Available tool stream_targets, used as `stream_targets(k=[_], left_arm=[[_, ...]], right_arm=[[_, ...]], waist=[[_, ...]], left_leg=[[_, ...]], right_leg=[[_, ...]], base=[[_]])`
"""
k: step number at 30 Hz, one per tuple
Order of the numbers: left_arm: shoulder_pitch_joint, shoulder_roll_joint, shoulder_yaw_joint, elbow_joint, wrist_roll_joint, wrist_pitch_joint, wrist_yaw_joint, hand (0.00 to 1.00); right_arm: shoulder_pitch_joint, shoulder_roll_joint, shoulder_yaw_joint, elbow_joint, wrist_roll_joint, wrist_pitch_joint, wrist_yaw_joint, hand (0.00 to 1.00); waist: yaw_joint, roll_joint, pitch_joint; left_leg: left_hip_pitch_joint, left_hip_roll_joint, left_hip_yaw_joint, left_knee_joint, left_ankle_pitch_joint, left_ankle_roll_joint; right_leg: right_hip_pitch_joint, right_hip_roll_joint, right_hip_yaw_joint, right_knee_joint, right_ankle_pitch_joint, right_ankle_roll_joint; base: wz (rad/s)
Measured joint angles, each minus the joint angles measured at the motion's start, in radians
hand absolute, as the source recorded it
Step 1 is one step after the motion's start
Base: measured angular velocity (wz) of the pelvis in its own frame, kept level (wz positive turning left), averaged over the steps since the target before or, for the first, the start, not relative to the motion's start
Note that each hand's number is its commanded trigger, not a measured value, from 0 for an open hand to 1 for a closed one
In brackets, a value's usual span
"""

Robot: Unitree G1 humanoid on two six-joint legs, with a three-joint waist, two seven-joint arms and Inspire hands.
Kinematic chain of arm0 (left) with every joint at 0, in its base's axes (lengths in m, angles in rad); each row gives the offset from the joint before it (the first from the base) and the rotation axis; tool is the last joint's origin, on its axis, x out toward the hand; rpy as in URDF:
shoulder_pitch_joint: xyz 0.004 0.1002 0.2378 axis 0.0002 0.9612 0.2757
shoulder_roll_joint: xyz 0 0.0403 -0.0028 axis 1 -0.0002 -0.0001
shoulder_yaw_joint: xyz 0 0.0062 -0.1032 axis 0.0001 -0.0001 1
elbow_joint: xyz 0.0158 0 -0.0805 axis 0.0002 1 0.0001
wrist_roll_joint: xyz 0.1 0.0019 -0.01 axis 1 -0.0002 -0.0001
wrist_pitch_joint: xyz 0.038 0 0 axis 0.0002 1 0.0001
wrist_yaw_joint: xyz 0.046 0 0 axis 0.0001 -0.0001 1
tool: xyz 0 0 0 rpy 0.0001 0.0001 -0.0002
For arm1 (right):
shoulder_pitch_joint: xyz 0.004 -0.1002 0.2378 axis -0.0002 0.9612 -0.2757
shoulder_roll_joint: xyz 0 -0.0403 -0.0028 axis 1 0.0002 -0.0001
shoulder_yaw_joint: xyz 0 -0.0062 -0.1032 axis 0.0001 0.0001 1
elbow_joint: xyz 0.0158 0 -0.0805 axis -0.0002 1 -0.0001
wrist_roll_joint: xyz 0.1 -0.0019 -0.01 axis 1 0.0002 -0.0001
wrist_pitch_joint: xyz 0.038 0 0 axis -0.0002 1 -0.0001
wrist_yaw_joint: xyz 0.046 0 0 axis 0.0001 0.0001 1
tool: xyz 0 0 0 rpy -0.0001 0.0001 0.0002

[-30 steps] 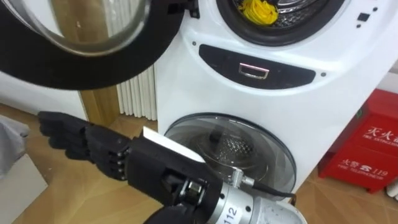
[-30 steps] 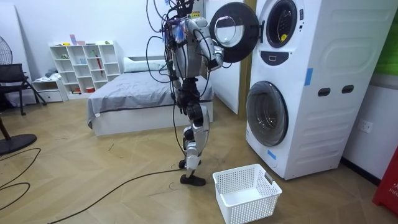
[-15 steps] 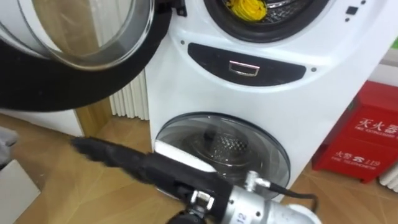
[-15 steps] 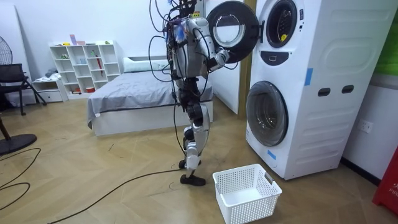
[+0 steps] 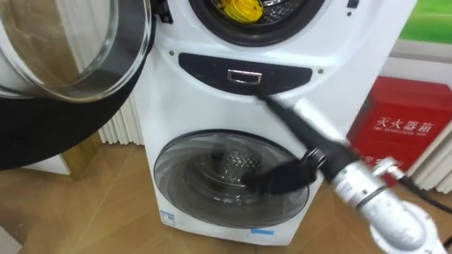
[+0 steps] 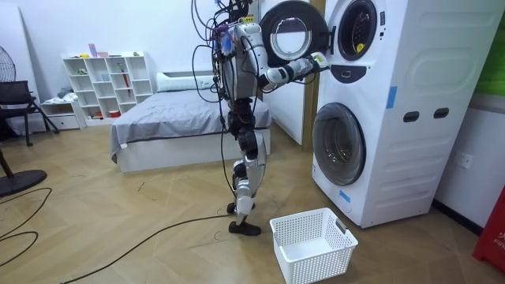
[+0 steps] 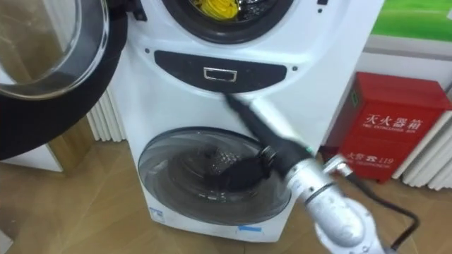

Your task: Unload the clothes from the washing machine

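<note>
Whereas a second ago the right robot hand [image 5: 281, 178] sits low on the left under the open door [image 5: 63, 77], it now lies across the middle of the eye views, a dark smear in front of the glass of the lower door [image 5: 212, 152]. In the room view the same arm stretches out from the shoulder toward the washing machine [image 6: 387, 110], and the hand is close to the lip of the upper opening. The arm is caught in mid-swing and streaked, so I cannot tell whether the fingers are spread or curled; it seems to carry nothing, though the blur makes that uncertain.

The yellow cloth [image 5: 242, 8] lies inside the upper drum, at the top edge of the eye views, well apart from the hand and not yet touched. The robot stands upright before the stacked machines, with the white basket [image 6: 312, 246] on the floor near its feet.

The sweep means the reach has begun but the pick has not. My judgement is that the hand must rise past the dark control panel [image 5: 244, 70] and go into the drum before it can close on the cloth, keeping clear of the door at its left.
</note>
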Motion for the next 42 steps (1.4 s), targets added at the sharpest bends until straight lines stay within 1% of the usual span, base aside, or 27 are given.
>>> stream_targets(k=[2,4,6,8,13,16,19,21,22,24,25,26,27,29,30,31,32,33,34,35,36,37,38,39,40,41,42], left_arm=[[0.002,0.000,0.000,0.000,0.001,0.004,0.000,0.00],[0.005,0.000,0.000,0.001,0.001,0.006,0.000,0.00],[0.001,0.000,-0.001,0.000,0.002,0.005,0.000,0.00],[0.001,0.000,-0.001,0.000,0.002,0.005,0.000,0.00],[0.006,0.000,-0.001,0.001,0.002,0.007,0.000,0.00],[0.004,0.000,-0.005,0.001,0.000,0.008,0.000,0.00],[0.000,-0.007,-0.008,0.006,0.002,0.008,0.000,0.00],[0.008,-0.007,-0.007,0.007,0.003,0.013,0.000,0.00],[0.011,-0.007,-0.007,0.006,0.003,0.018,0.000,0.00],[0.027,-0.007,-0.009,0.005,0.002,0.033,0.000,0.00],[0.030,-0.006,-0.008,0.005,0.002,0.038,0.000,0.00],[0.038,-0.006,-0.007,0.006,0.002,0.047,0.000,0.00],[0.042,-0.007,-0.007,0.006,0.002,0.050,0.000,0.00],[0.049,-0.008,-0.009,0.015,0.001,0.060,0.000,0.00],[0.050,-0.009,-0.009,0.019,0.002,0.076,0.000,0.00],[0.049,-0.011,-0.009,0.018,0.002,0.081,0.000,0.00],[0.047,-0.012,-0.009,0.018,0.002,0.085,0.000,0.00],[0.051,-0.012,-0.009,0.018,0.004,0.086,0.000,0.00],[0.055,-0.011,-0.009,0.017,0.004,0.086,0.000,0.00],[0.066,-0.008,-0.008,0.015,0.004,0.086,0.000,0.00],[0.081,-0.006,-0.007,0.006,0.004,0.086,0.000,0.00],[0.090,-0.006,-0.007,-0.002,0.004,0.085,0.000,0.00],[0.099,-0.006,-0.007,-0.011,0.004,0.082,0.000,0.00],[0.095,-0.006,-0.004,-0.012,0.003,0.075,0.000,0.00],[0.091,-0.006,-0.004,-0.013,0.003,0.072,0.000,0.00],[0.086,-0.012,-0.005,-0.013,0.003,0.071,0.000,0.00],[0.085,-0.013,-0.005,-0.014,0.006,0.072,0.000,0.00]], right_arm=[[-0.037,0.000,-0.001,0.000,0.033,0.008,-0.032,0.00],[-0.072,0.000,-0.001,0.000,0.059,0.008,-0.064,0.00],[-0.116,0.001,-0.001,0.000,0.137,0.008,-0.092,0.00],[-0.136,0.002,-0.001,0.000,0.199,0.008,-0.102,0.00],[-0.142,0.003,-0.001,0.004,0.326,0.008,-0.111,0.00],[-0.153,0.005,-0.001,0.047,0.414,0.008,-0.124,0.00],[-0.186,0.028,0.000,0.116,0.453,0.008,-0.150,0.00],[-0.191,0.041,0.000,0.132,0.456,0.007,-0.149,0.00],[-0.193,0.049,0.000,0.133,0.459,0.007,-0.148,0.00],[-0.200,0.069,0.001,0.163,0.480,-0.012,-0.145,0.00],[-0.200,0.071,0.002,0.179,0.477,-0.017,-0.145,0.00],[-0.201,0.074,0.003,0.217,0.469,-0.017,-0.146,0.00],[-0.201,0.076,0.003,0.253,0.464,-0.017,-0.151,0.00],[-0.201,0.080,0.006,0.285,0.465,-0.017,-0.168,0.00],[-0.201,0.088,0.006,0.287,0.462,-0.017,-0.177,0.00],[-0.202,0.088,0.006,0.287,0.460,-0.017,-0.181,0.00],[-0.202,0.089,0.006,0.296,0.450,-0.016,-0.187,0.00],[-0.202,0.089,0.006,0.309,0.449,-0.013,-0.189,0.00],[-0.202,0.090,0.007,0.310,0.449,-0.010,-0.192,0.00],[-0.203,0.096,0.007,0.309,0.449,-0.008,-0.196,0.00],[-0.206,0.099,0.007,0.309,0.450,-0.008,-0.196,0.00],[-0.206,0.098,0.007,0.308,0.451,-0.008,-0.197,0.00],[-0.206,0.091,0.007,0.306,0.453,-0.008,-0.201,0.00],[-0.212,0.086,0.007,0.305,0.454,-0.007,-0.209,0.00],[-0.217,0.086,0.007,0.305,0.454,-0.007,-0.210,0.00],[-0.221,0.083,0.007,0.303,0.452,-0.007,-0.213,0.00],[-0.205,0.083,0.007,0.280,0.451,-0.017,-0.229,0.00]], waist=[[0.000,0.000,0.0001],[-0.001,0.000,0.0000],[-0.011,0.000,0.0003],[-0.012,0.000,0.0004],[-0.013,0.000,0.0012],[-0.011,-0.003,0.0038],[0.000,-0.002,0.0079],[0.022,-0.002,0.0119],[0.022,-0.002,0.0121],[0.034,0.007,0.0191],[0.042,0.008,0.0197],[0.048,0.010,0.0209],[0.059,0.009,0.0202],[0.070,0.011,0.0206],[0.064,0.015,0.0192],[0.058,0.016,0.0185],[0.054,0.016,0.0173],[0.070,0.017,0.0143],[0.077,0.019,0.0114],[0.087,0.018,0.0090],[0.092,0.010,0.0034],[0.090,0.006,0.0009],[0.089,-0.003,-0.0079],[0.082,-0.020,-0.0119],[0.070,-0.025,-0.0113],[0.051,-0.027,-0.0123],[0.033,-0.016,-0.0044]], left_leg=[[0.008,0.002,0.020,-0.002,0.000,0.000],[0.012,0.001,0.019,-0.002,0.000,0.000],[0.011,0.001,0.015,-0.002,-0.001,0.001],[0.011,0.001,0.016,-0.004,-0.001,0.001],[0.011,0.002,0.015,-0.004,-0.003,0.003],[0.014,0.002,0.017,-0.004,-0.003,0.003],[0.019,0.003,0.015,0.007,-0.008,0.003],[0.006,0.006,0.015,0.054,-0.023,0.005],[-0.003,0.007,0.014,0.074,-0.030,0.005],[-0.049,0.021,0.005,0.190,-0.071,0.007],[-0.066,0.023,-0.001,0.225,-0.078,0.008],[-0.092,0.026,-0.014,0.291,-0.088,0.008],[-0.116,0.037,-0.015,0.350,-0.095,0.008],[-0.152,0.041,-0.018,0.421,-0.099,0.010],[-0.186,0.047,-0.018,0.445,-0.099,0.011],[-0.208,0.046,-0.016,0.441,-0.100,0.009],[-0.249,0.035,-0.007,0.414,-0.100,0.009],[-0.284,0.028,0.002,0.360,-0.095,0.012],[-0.302,0.017,0.002,0.322,-0.087,0.016],[-0.332,0.004,-0.004,0.257,-0.013,0.027],[-0.339,-0.011,-0.010,0.185,0.062,0.035],[-0.338,-0.019,-0.011,0.152,0.100,0.036],[-0.329,-0.034,-0.008,0.118,0.158,0.049],[-0.318,-0.050,-0.006,0.111,0.168,0.075],[-0.316,-0.059,-0.004,0.123,0.168,0.075],[-0.314,-0.074,-0.006,0.148,0.145,0.088],[-0.310,-0.082,0.006,0.181,0.121,0.096]], right_leg=[[0.001,0.001,0.013,0.000,0.000,0.000],[0.003,0.000,0.018,0.001,0.000,0.000],[0.003,0.000,0.016,0.001,0.000,0.001],[0.003,0.000,0.015,0.001,0.000,0.001],[0.004,0.000,0.013,0.002,0.001,0.002],[0.008,0.000,0.011,0.002,0.000,0.004],[0.014,0.001,0.016,0.004,0.000,0.004],[0.020,0.002,0.024,0.006,-0.001,0.004],[0.020,0.003,0.024,0.007,-0.003,0.003],[0.018,0.007,0.025,0.037,-0.020,0.000],[0.016,0.006,0.026,0.047,-0.026,-0.002],[0.014,0.005,0.029,0.067,-0.039,-0.003],[0.014,0.005,0.030,0.086,-0.050,-0.005],[0.014,0.006,0.031,0.093,-0.062,-0.010],[0.012,0.010,0.030,0.092,-0.066,-0.013],[0.012,0.013,0.031,0.093,-0.070,-0.012],[0.012,0.012,0.031,0.098,-0.084,-0.008],[0.018,0.009,0.037,0.103,-0.094,-0.003],[0.022,0.009,0.037,0.104,-0.097,0.000],[0.032,0.000,0.032,0.106,-0.105,0.005],[0.044,-0.007,0.035,0.103,-0.115,0.015],[0.050,-0.011,0.035,0.100,-0.120,0.022],[0.062,-0.016,0.045,0.088,-0.127,0.034],[0.070,-0.028,0.064,0.084,-0.132,0.043],[0.073,-0.035,0.072,0.080,-0.131,0.050],[0.085,-0.045,0.082,0.074,-0.124,0.064],[0.104,-0.058,0.086,0.076,-0.121,0.081]], base=[[-0.16],[-0.11],[0.02],[0.02],[0.00],[0.00],[-0.05],[-0.07],[-0.04],[-0.02],[-0.05],[0.00],[0.00],[0.07],[0.30],[0.46],[0.22],[0.06],[-0.18],[-0.22],[-0.17],[-0.06],[0.11],[0.15],[0.25],[0.20],[0.07]])
